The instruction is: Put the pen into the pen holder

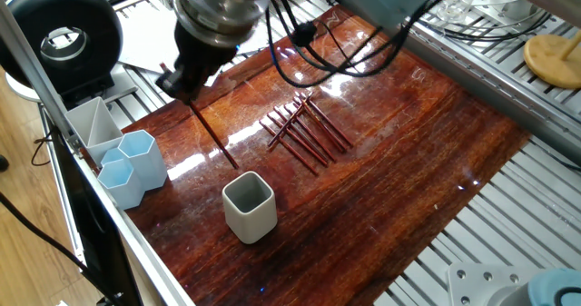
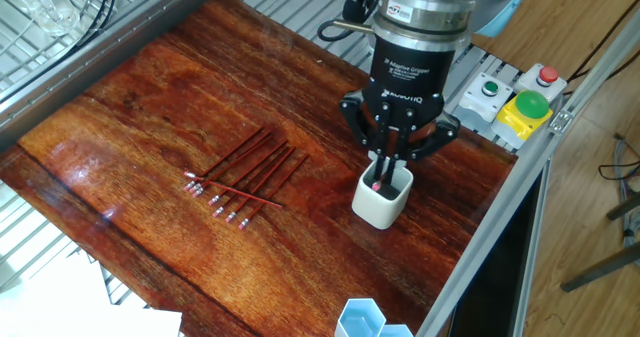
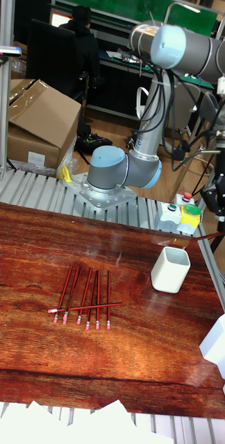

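Observation:
My gripper [image 1: 187, 90] is shut on a dark red pen [image 1: 214, 135], which slants down from the fingers towards the off-white pen holder [image 1: 249, 206]. In the other fixed view the gripper [image 2: 390, 163] hangs right above the pen holder [image 2: 382, 201], and the pen's pink end [image 2: 377, 185] shows over its mouth. I cannot tell whether the tip is below the rim. The tall fixed view shows the gripper [image 3: 222, 220] up and to the right of the pen holder [image 3: 170, 269], with the pen [image 3: 211, 236] sticking out sideways.
Several more red pens [image 1: 304, 129] lie in a row mid-table, one laid across them [image 2: 240, 189]. Two pale blue hexagonal cups [image 1: 132, 166] and a grey compartment tray [image 1: 91, 124] stand at the table's edge. A button box [image 2: 520, 105] sits beyond the holder.

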`<state>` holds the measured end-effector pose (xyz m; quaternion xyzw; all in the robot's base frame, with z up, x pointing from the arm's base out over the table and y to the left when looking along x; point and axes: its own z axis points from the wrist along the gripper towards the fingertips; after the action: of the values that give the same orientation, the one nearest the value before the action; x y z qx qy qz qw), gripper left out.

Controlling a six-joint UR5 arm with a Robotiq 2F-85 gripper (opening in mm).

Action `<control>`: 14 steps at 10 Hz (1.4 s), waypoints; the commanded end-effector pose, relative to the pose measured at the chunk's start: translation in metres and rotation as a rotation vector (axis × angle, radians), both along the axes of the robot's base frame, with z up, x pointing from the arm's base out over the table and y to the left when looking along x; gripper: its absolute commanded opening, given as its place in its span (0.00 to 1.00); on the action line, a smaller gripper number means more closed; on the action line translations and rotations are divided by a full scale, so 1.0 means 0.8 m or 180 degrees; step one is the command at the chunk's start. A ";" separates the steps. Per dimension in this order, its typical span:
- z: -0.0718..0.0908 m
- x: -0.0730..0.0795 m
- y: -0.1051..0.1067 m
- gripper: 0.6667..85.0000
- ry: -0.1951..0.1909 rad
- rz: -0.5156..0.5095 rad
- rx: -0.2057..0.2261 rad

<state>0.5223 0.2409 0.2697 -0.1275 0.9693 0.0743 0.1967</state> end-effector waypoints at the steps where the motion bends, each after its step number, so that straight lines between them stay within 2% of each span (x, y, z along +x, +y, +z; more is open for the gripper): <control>1: -0.014 -0.028 -0.006 0.00 0.0214 -0.0037 -0.0022; 2: -0.020 -0.042 -0.019 0.00 0.0366 -0.0095 -0.0135; 3: -0.018 -0.040 -0.010 0.00 0.0331 -0.0026 -0.0069; 4: -0.014 -0.038 0.006 0.00 0.0327 -0.0065 0.0122; 5: -0.016 -0.038 -0.003 0.00 0.0328 -0.0079 0.0028; 6: -0.006 -0.049 -0.004 0.00 0.0223 -0.0051 0.0052; 7: 0.001 -0.056 -0.009 0.00 0.0108 0.0000 0.0022; 8: 0.002 -0.057 -0.014 0.00 0.0006 0.0058 -0.0013; 11: -0.003 -0.044 -0.002 0.00 -0.0318 0.0104 0.0136; 12: -0.003 -0.038 -0.005 0.00 -0.0391 0.0165 0.0070; 14: -0.011 -0.038 -0.005 0.00 -0.0467 0.0202 0.0085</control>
<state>0.4900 0.2350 0.2635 -0.1520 0.9550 0.0782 0.2425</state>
